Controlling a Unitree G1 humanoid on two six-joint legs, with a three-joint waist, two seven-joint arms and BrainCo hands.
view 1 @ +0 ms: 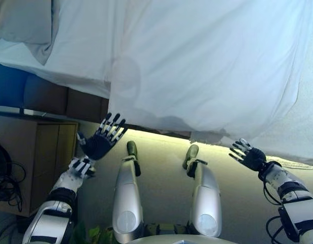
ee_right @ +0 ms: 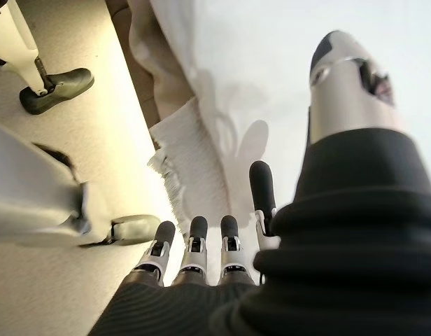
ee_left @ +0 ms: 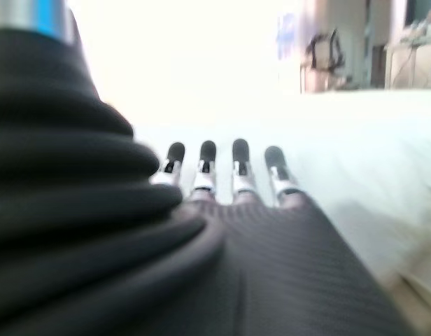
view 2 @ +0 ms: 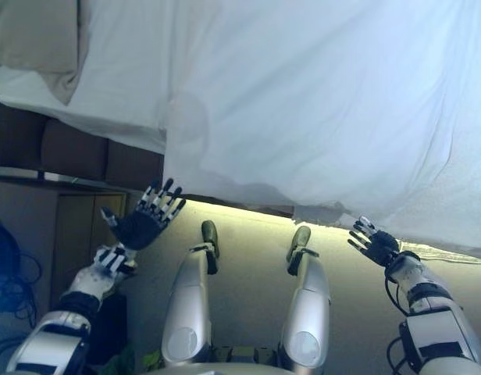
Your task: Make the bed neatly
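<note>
A white duvet (view 1: 207, 66) covers the bed and hangs over its near edge. A pillow (view 1: 24, 20) lies at the far left corner. My left hand (view 1: 101, 141) is raised below the duvet's left hanging corner, fingers spread straight, holding nothing. My right hand (view 1: 249, 157) hovers just under the duvet's near edge at the right, fingers straight and empty. In the right wrist view a fringed white cloth edge (ee_right: 191, 164) hangs below the duvet beside my right hand (ee_right: 201, 245). In the left wrist view my left hand (ee_left: 222, 168) points at the white bedding.
A wooden bedside cabinet (view 1: 39, 152) stands at the left, beside the dark bed base (view 1: 70, 101). Beige floor (view 1: 161, 168) runs between me and the bed.
</note>
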